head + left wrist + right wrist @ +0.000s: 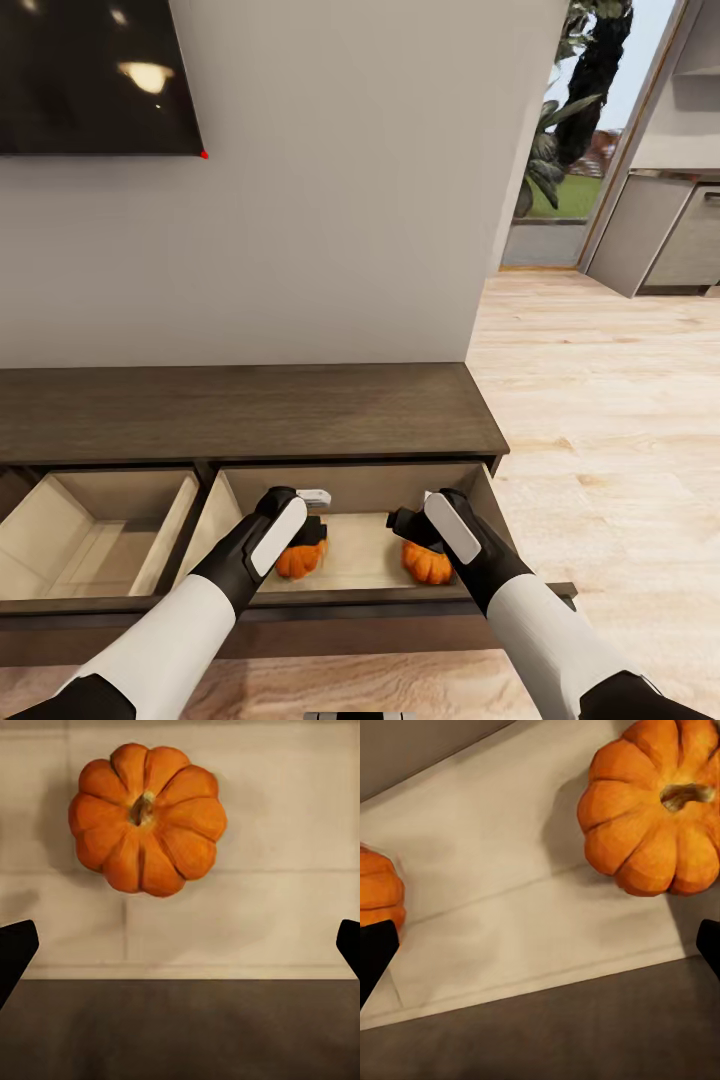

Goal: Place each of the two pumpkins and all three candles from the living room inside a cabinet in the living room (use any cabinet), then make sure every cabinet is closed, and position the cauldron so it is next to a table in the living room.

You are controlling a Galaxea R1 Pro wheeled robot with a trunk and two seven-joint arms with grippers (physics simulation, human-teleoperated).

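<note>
Below the black TV screen [95, 75], the long dark brown cabinet [250, 410] has two drawers pulled out, and I see both of my arms reaching down into the right-hand drawer [360, 560]. Its inside is pale wood, lighter than the cabinet top. Two pumpkins lie on the drawer floor: the left pumpkin [300, 560] under my left gripper [312, 530], the right pumpkin [428, 565] under my right gripper [408, 528], apart from each other.

Through the left wrist camera, the left pumpkin [146, 817] sits stem up, round and deeply ribbed, bright orange with a short tan-brown stem in a dimple and a soft shadow on the boards beside it. My left gripper's jaws are spread wide at the edges of that picture, well apart from the pumpkin, grasping nothing.

Through the right wrist camera, the right pumpkin [656, 806] shows the same ribbed orange skin and a stubby tan stem, with the left pumpkin [379, 889] just peeking in at the far edge. My right gripper's jaws are likewise released and wide, touching neither. The left-hand drawer [90, 540] stands open beside this one.
</note>
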